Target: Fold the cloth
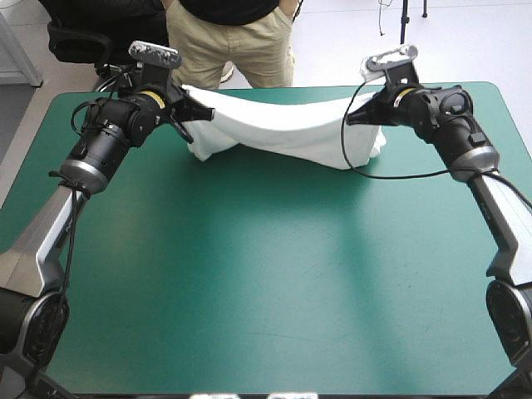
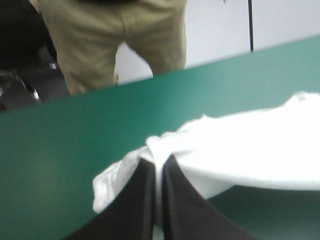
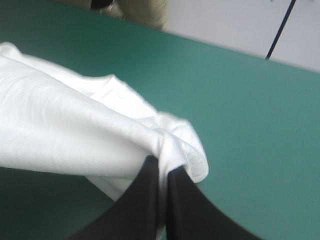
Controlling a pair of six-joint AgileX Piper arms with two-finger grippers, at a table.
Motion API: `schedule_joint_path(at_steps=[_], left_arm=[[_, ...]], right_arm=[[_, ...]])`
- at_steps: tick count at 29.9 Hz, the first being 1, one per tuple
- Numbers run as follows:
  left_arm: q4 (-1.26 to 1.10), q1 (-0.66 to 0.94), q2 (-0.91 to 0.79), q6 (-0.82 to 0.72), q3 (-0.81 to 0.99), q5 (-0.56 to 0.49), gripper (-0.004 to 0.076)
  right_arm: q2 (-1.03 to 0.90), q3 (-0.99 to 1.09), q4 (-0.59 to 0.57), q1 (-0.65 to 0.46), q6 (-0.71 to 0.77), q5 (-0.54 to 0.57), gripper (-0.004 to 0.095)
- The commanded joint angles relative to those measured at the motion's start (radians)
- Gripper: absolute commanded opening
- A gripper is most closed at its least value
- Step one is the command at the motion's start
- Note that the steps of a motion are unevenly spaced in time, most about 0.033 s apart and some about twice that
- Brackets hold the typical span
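Observation:
The white T-shirt hangs stretched between my two grippers near the table's far edge, sagging in the middle with its lower folds touching the teal-green cover. My left gripper is shut on the T-shirt's left end; in the left wrist view the black fingers pinch a bunch of the white T-shirt. At the other end my right gripper is shut on the T-shirt, its black fingers nearly closed with the T-shirt gathered between them.
A person stands just beyond the table's far edge, behind the T-shirt. The teal-green cover stretches wide between the T-shirt and the near edge.

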Motion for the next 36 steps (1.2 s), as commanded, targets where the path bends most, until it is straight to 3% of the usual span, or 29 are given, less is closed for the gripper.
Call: schedule_joint_path(at_steps=[1,17,28,31,36], left_arm=[[-0.06,-0.002,-0.096,-0.013,0.085,0.05,-0.0017],[-0.246,-0.002,-0.41,0.002,0.799,0.178,-0.0017],[-0.287,-0.002,-0.487,0.004,0.913,0.307,-0.0011],[-0.289,-0.002,-0.487,0.03,0.913,0.325,0.0083],[-0.313,-0.002,-0.487,0.03,0.899,0.414,0.0425]], right_arm=[[-0.074,0.108,0.084,-0.007,-0.053,0.022,-0.0017],[-0.37,0.778,0.323,-0.005,-0.129,0.078,-0.0017],[-0.465,0.864,0.495,-0.005,-0.224,0.202,0.0002],[-0.465,0.864,0.499,-0.005,-0.22,0.223,0.0153],[-0.465,0.857,0.499,-0.005,-0.201,0.295,0.0562]])
